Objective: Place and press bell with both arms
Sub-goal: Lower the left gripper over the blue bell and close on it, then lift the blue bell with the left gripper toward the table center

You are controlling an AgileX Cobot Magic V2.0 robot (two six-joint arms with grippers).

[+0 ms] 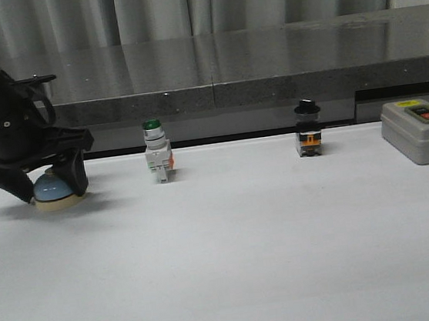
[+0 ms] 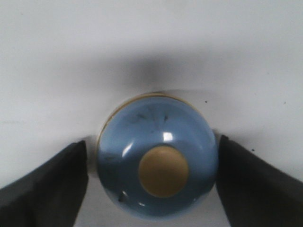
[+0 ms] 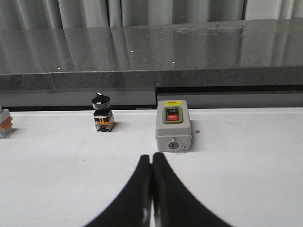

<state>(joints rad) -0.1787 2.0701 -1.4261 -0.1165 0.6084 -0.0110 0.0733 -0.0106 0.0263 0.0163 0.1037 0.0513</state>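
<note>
Left jaws straddle the bell [image 2: 157, 174], barely apart from it; right jaws pressed together.

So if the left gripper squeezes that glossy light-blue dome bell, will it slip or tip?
The glossy light-blue dome bell is smooth and rounded, so the black fingers on either side could well slide up it. Its wide cream base sits flat on the white table, so tipping seems unlikely. It looks rigid.

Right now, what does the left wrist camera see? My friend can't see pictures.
A shiny light-blue bell with a gold knob sits on a white table, seen from above. The left end effector has a black finger on each side of it.
</note>
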